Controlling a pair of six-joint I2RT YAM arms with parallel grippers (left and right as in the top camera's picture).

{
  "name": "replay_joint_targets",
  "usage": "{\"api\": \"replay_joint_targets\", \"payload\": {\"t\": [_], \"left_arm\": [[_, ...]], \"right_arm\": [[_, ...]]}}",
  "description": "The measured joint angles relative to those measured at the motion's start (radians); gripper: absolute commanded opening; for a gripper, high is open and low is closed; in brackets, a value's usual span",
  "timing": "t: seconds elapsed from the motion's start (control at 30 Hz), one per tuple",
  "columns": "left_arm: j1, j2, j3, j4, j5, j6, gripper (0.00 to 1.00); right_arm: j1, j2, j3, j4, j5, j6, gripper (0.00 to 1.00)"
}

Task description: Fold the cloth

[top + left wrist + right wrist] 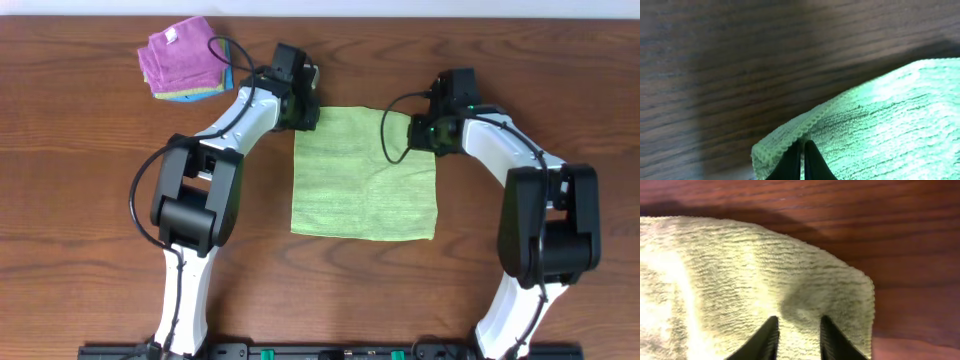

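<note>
The lime-green cloth [365, 175] lies flat on the wooden table between the two arms. My left gripper [303, 118] is at its far left corner. In the left wrist view that gripper [803, 142] is shut, with the cloth's [890, 120] scalloped edge pinched at the fingertips. My right gripper [425, 135] is at the far right corner. In the right wrist view it [799, 320] stands open, its fingers apart above the cloth [740, 265], which lies loose and slightly dented between them.
A small stack of folded cloths [185, 60], purple on top with a white tag and blue beneath, sits at the far left of the table [80, 200]. A black cable loops from the right wrist over the far part of the cloth.
</note>
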Motion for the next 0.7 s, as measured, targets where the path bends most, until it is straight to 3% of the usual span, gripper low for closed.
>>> {"api": "replay_joint_targets", "payload": {"t": [0.1,0.37,0.7], "left_arm": [[0.0,-0.002,0.031,0.001,0.0,0.0,0.06],[0.001,-0.107,0.034,-0.041,-0.004,0.003,0.06],[0.039,-0.36,0.04,-0.344,0.001,0.031,0.06]], "right_arm": [[0.0,0.01,0.055,-0.043,-0.015,0.0,0.38],[0.0,0.011,0.287,-0.3,-0.032,-0.007,0.34],[0.0,-0.138,0.353,-0.584,0.042,-0.071,0.41]]}}
